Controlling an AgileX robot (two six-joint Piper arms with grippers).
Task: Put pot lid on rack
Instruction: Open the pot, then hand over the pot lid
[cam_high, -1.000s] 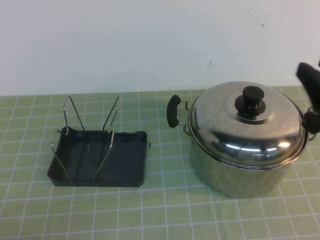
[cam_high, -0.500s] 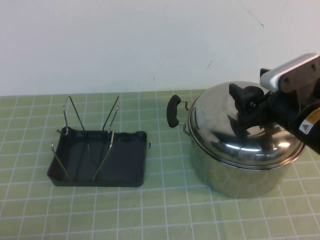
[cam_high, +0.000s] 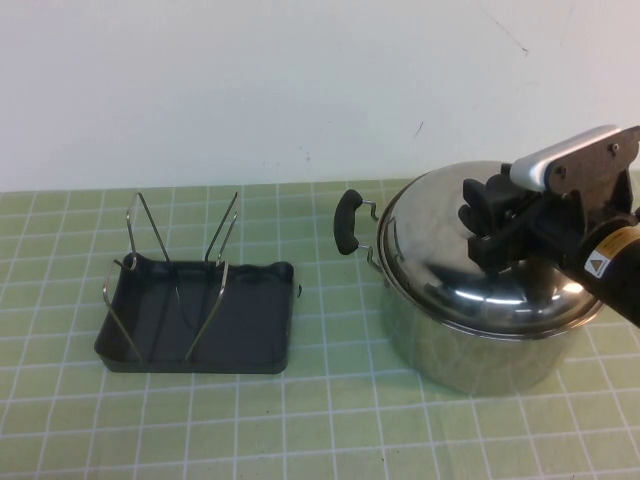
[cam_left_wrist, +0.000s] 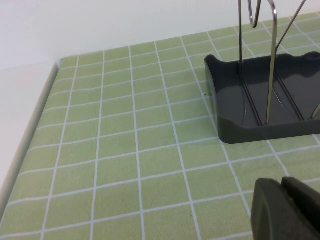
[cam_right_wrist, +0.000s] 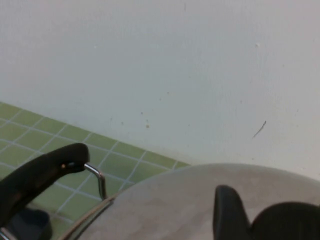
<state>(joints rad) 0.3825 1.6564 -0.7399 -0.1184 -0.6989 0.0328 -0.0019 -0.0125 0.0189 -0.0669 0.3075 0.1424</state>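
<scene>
The pot lid (cam_high: 450, 270), shiny domed steel, sits on the deep steel pot (cam_high: 470, 350) at the right. My right gripper (cam_high: 487, 218) is over the lid's centre, its black fingers (cam_high: 478, 192) closed on the black knob, which is mostly hidden between them. In the right wrist view one finger (cam_right_wrist: 227, 210) stands right beside the knob (cam_right_wrist: 287, 220) above the lid (cam_right_wrist: 165, 210). The rack (cam_high: 250, 320), a dark grey tray with wire prongs (cam_high: 215, 245), lies at the left, empty. My left gripper (cam_left_wrist: 282, 187) is shut and empty, near the rack's corner (cam_left_wrist: 235, 95), outside the high view.
The pot's black side handle (cam_high: 346, 222) sticks out toward the rack and also shows in the right wrist view (cam_right_wrist: 40, 175). A white wall (cam_high: 300, 80) bounds the far side. Green gridded mat (cam_high: 330, 420) lies between rack and pot. The table's edge (cam_left_wrist: 30, 135) shows in the left wrist view.
My right arm came in from the right edge and brought its gripper down over the lid's knob. The lid, pot and rack have not moved.
</scene>
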